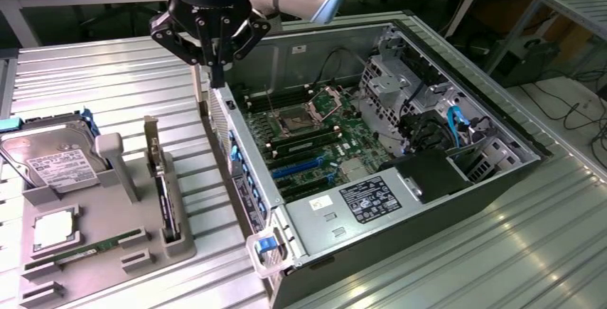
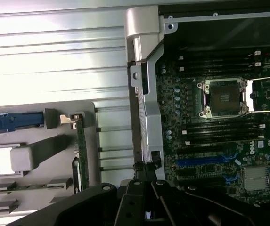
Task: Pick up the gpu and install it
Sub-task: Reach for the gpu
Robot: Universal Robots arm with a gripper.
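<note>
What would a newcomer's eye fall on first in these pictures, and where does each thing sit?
The open computer case, its green motherboard bare, fills the middle and the exterior view's right. The robot's black gripper, shut, hangs over the case's edge nearest the grey tray. On that tray, at the exterior view's left, the graphics card stands on edge near a hard drive.
</note>
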